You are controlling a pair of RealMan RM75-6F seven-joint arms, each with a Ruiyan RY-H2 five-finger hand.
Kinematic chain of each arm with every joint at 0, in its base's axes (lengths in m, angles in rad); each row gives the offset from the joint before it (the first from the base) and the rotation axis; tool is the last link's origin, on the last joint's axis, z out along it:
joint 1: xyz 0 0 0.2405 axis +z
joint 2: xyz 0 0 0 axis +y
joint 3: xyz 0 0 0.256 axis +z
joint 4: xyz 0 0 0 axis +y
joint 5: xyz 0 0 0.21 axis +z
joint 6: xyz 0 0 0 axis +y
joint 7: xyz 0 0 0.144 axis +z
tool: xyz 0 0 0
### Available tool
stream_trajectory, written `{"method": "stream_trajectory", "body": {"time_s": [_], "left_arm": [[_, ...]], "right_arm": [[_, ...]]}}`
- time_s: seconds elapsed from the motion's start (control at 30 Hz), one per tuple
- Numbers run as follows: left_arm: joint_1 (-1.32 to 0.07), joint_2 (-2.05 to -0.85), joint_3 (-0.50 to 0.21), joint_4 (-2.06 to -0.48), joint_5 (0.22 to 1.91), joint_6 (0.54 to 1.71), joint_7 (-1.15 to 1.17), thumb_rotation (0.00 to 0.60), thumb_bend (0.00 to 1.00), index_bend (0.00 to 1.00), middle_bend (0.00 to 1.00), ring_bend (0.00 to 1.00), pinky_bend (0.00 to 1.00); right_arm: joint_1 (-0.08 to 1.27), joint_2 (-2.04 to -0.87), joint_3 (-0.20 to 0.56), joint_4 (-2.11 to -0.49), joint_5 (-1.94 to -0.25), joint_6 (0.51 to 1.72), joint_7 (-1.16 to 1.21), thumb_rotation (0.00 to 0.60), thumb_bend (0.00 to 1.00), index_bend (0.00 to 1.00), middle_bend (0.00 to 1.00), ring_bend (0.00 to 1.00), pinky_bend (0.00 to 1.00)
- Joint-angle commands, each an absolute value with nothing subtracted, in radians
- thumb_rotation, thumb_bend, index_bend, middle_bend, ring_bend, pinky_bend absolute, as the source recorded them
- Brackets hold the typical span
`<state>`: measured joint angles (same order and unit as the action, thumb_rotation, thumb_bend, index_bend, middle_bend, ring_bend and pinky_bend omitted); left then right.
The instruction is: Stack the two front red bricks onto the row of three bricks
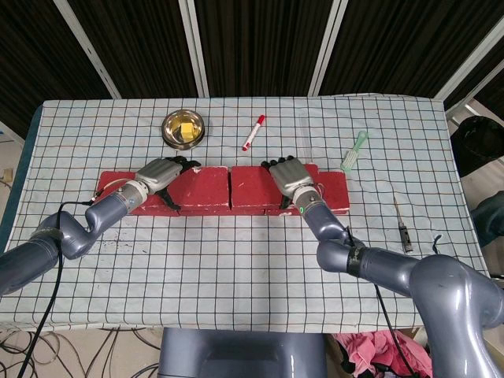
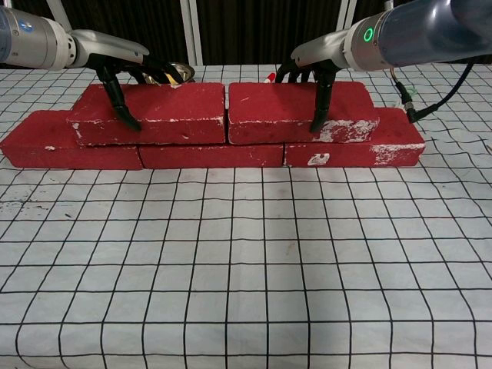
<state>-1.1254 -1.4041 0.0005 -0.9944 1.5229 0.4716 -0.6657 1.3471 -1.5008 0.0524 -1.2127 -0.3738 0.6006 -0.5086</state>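
red bricks sit two on top of a row of three, and each upper one has a hand on it. the left hand grips the left upper brick, one finger down its front face and the others curled over the back edge. the right hand holds the right upper brick the same way. only the chest view shows the bottom row of three bricks and the stepped front. it also shows the rough, chipped faces with whitish scuffs. the head view shows things the chest view hides behind the stack: a round metal bowl with something yellow in it, a red marker, a pale green brush and a slim tool on the checked tablecloth.
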Motion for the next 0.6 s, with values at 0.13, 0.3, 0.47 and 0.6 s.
{"method": "stream_trajectory", "body": {"time_s": [0.13, 0.3, 0.47, 0.6], "left_arm": [[-1.127, -1.404, 0.002, -0.995, 1.524, 0.472, -0.671, 0.600, 0.00, 0.10, 0.16, 0.02, 0.13], [-1.129, -1.403, 0.005, -0.996, 1.524, 0.472, -0.671, 0.600, 0.00, 0.10, 0.16, 0.02, 0.13], [-1.130, -1.403, 0.006, -0.996, 1.523, 0.470, -0.671, 0.600, 0.00, 0.10, 0.16, 0.02, 0.13], [-1.130, -1.403, 0.006, -0.996, 1.522, 0.470, -0.670, 0.600, 0.00, 0.10, 0.16, 0.02, 0.13]], "right_arm": [[1.348, -1.502, 0.051, -1.209, -0.370, 0.601, -0.508, 0.600, 0.00, 0.13, 0.13, 0.09, 0.13], [1.351, -1.501, 0.047, -1.207, -0.361, 0.594, -0.511, 0.600, 0.00, 0.11, 0.12, 0.07, 0.13], [1.353, -1.502, 0.046, -1.207, -0.357, 0.598, -0.511, 0.600, 0.00, 0.08, 0.10, 0.07, 0.13], [1.354, -1.499, 0.044, -1.210, -0.354, 0.597, -0.512, 0.600, 0.00, 0.07, 0.09, 0.07, 0.13]]}}
